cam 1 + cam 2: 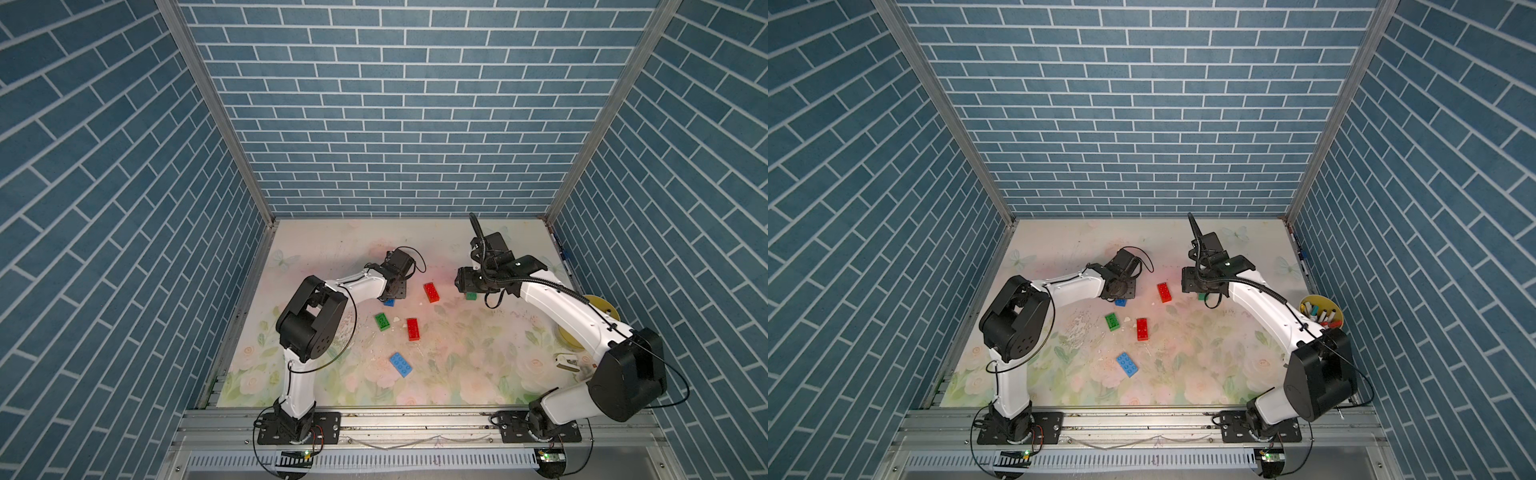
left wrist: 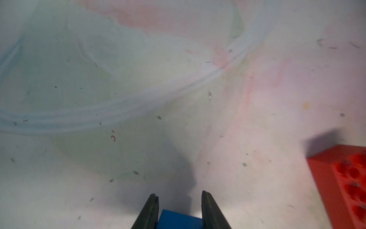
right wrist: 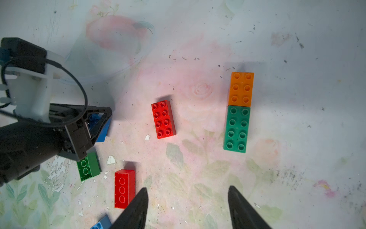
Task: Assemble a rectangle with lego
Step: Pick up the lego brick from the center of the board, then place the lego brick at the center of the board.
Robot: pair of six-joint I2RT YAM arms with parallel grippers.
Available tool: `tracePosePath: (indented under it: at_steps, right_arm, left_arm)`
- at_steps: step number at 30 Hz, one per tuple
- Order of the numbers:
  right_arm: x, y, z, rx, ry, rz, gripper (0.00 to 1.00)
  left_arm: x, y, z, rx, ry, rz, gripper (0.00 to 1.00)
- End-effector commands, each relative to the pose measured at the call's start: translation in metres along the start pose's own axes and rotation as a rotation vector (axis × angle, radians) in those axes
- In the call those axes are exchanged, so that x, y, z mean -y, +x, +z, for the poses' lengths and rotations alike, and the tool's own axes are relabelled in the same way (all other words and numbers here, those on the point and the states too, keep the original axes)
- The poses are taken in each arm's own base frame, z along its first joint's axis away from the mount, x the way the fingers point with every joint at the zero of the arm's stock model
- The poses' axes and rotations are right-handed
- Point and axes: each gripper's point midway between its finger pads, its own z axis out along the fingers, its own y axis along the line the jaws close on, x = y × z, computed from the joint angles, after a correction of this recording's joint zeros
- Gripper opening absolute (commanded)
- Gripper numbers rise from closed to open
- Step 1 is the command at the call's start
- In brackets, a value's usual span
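My left gripper is clamped on the dark blue brick; my right gripper hangs with its jaws spread and nothing between them.
The floral table carries all the lego. My left arm reaches in left of centre, with a finger pressed against each side of the dark blue brick, which sits low on the table (whether it is lifted clear I cannot tell). My right arm hovers right of centre, above a joined pair: the orange brick touches the far end of the teal brick. Between my two grippers lies the far red brick. Nearer lie the near red brick and, just left of it, the green brick, with the light blue brick nearest of all.
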Motion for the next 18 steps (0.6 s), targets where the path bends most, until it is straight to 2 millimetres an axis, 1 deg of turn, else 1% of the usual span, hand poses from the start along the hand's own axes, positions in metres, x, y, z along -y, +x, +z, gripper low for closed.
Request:
tracePosePath:
  at_steps: [1,4,7,10,14,18]
  right_arm:
    - [0.011,-0.004,-0.008,0.052,0.043,0.043,0.64]
    - [0.019,-0.003,-0.013,0.082,0.069,0.072,0.64]
    - [0.027,-0.003,-0.021,0.111,0.093,0.092,0.64]
    - [0.035,-0.002,-0.029,0.139,0.115,0.113,0.64]
    - [0.041,0.001,-0.036,0.161,0.124,0.13,0.64]
    - [0.044,0.005,-0.039,0.164,0.123,0.135,0.64]
  left_arm:
    - [0.039,-0.011,-0.04,0.056,0.074,-0.041,0.24]
    - [0.07,-0.007,-0.056,0.072,0.138,-0.061,0.23]
    - [0.098,0.007,-0.065,0.063,0.194,-0.078,0.24]
    - [0.119,0.023,-0.068,0.044,0.238,-0.102,0.24]
    - [0.138,0.05,-0.059,-0.004,0.258,-0.103,0.24]
    - [0.143,0.073,-0.042,-0.055,0.26,-0.116,0.24]
